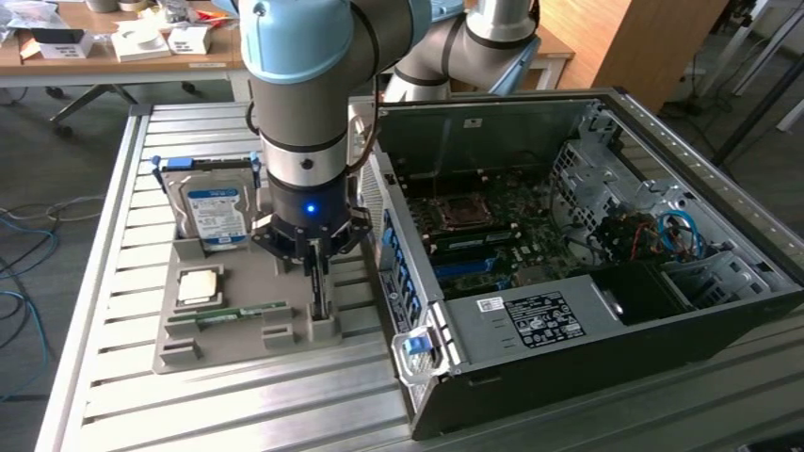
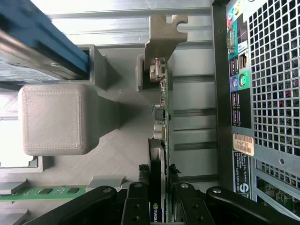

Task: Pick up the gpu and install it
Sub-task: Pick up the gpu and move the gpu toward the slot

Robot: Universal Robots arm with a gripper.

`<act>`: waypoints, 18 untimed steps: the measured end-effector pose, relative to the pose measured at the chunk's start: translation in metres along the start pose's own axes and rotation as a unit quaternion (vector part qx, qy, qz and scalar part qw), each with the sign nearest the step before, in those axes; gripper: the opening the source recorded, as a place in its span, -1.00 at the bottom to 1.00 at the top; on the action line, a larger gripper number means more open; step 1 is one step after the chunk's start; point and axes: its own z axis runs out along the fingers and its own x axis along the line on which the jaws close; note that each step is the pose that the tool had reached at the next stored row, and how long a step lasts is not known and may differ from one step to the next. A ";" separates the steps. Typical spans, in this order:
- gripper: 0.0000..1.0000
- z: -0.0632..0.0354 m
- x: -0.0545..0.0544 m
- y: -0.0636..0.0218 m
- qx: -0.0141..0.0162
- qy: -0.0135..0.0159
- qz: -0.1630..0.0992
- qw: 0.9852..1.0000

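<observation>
The gpu stands on edge in a slot of the grey holder tray, seen as a thin dark card. In the wrist view the gpu shows edge-on, green board with its silver end bracket at the far end. My gripper points straight down over it. The black fingers sit on both faces of the card near the NVIDIA label, with my gripper shut on it. The card still rests in the holder.
A blue-labelled hard drive, a CPU and a green memory stick share the tray. The open PC case with its motherboard lies close on the exterior view's right; its rear panel is beside the gpu.
</observation>
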 end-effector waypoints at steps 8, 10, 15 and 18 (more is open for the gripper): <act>-0.47 0.0000 0.000 0.0000 0.000 0.000 0.000 1.000; -0.47 0.0000 0.000 0.0000 0.000 0.000 0.000 1.000; -0.47 0.0002 0.000 0.0000 0.000 0.001 -0.020 1.000; -0.47 0.0002 0.000 0.0000 0.000 0.002 -0.033 0.999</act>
